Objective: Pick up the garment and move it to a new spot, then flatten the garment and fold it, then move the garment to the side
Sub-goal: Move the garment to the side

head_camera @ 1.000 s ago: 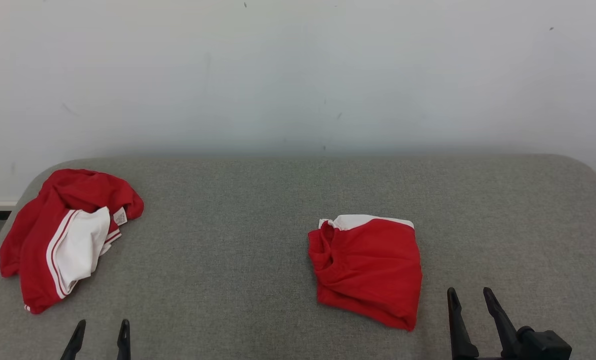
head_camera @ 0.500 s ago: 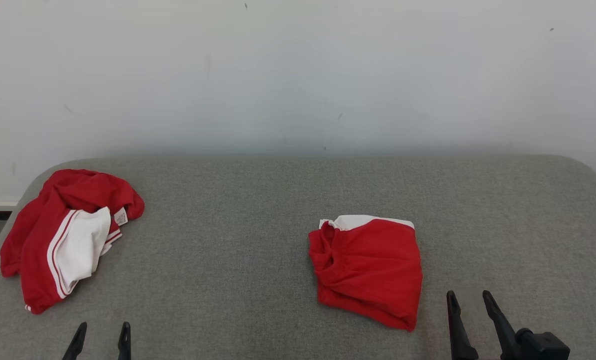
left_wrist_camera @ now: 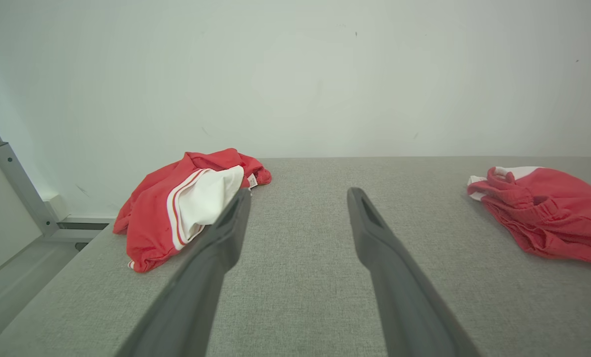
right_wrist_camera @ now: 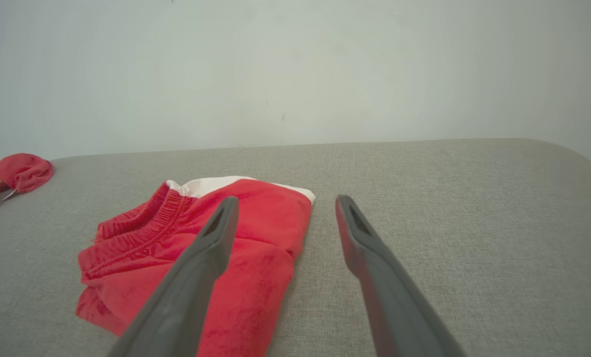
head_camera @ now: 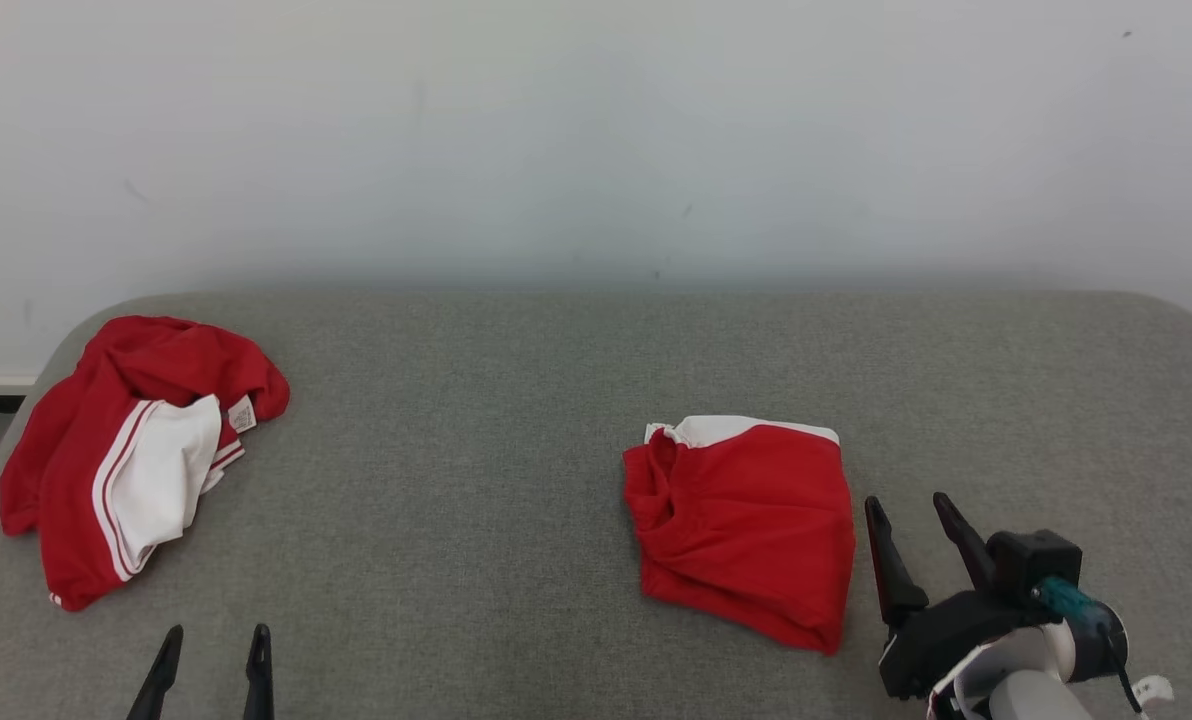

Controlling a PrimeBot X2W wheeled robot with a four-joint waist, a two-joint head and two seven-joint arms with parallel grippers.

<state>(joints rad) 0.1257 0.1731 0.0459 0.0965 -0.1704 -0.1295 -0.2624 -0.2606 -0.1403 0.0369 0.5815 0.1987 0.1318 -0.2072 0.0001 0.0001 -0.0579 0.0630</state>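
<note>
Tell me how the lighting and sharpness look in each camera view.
Head view: soft, even light, no glare, folded garment and crumpled garment sharp. Left wrist view: wide-angle stretch, left gripper looms large. Right wrist view: folded garment's near edge looks slightly smeared.

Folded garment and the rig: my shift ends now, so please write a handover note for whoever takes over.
Left gripper: open, empty, low at the near edge of the table, apart from both garments.
Right gripper: open, empty, just right of the folded garment, not touching it.
Things: the folded garment lies right of centre; the crumpled garment lies at the table's left end.
Done: one garment looks folded.
Left: probably move it to the side; the crumpled garment is not yet flattened or folded.
</note>
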